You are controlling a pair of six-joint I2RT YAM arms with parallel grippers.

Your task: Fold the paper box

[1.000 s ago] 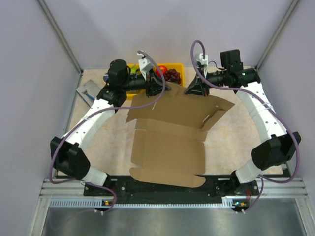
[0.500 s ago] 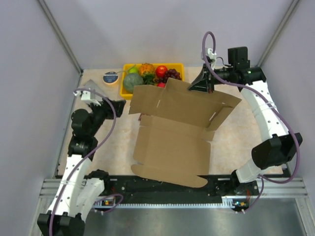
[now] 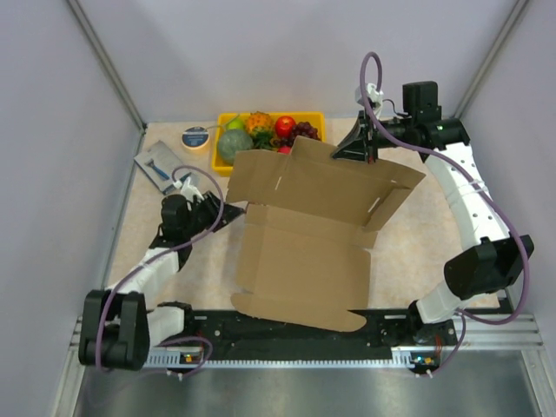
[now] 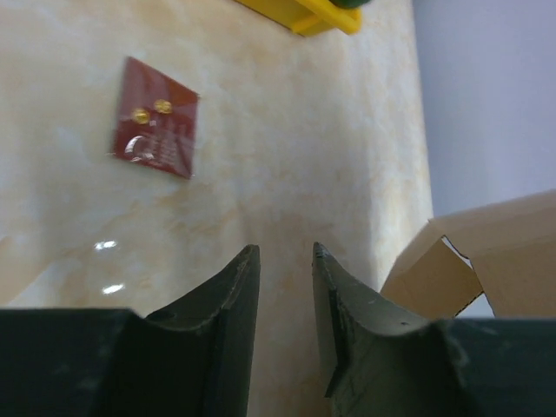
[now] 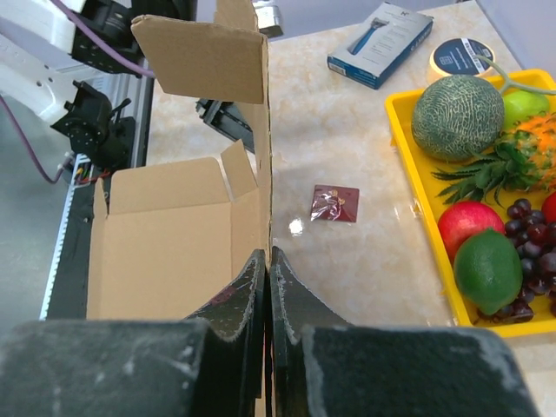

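The paper box [image 3: 304,252] lies mid-desk, its base flat and its far panel lifted. That panel was held by both arms a second ago; now only the right arm [image 3: 460,187] has it, jaws clenched on the upper edge. I had swung the left arm [image 3: 178,228] out wide, and it has since come back low beside the box's left edge. Its jaws are released, nothing between them, just short of the cardboard. I read that as a regrip: the side flaps still need raising, so the fold is early.

The yellow tray [image 3: 314,116] behind the box holds a melon [image 5: 458,115], pineapple [image 5: 521,152], lime [image 5: 489,271] and grapes [image 5: 530,252]. Loose on the desk [image 3: 408,252] are a blue packet [image 5: 380,43], a tape roll [image 5: 461,57] and a red sachet [image 5: 335,203].
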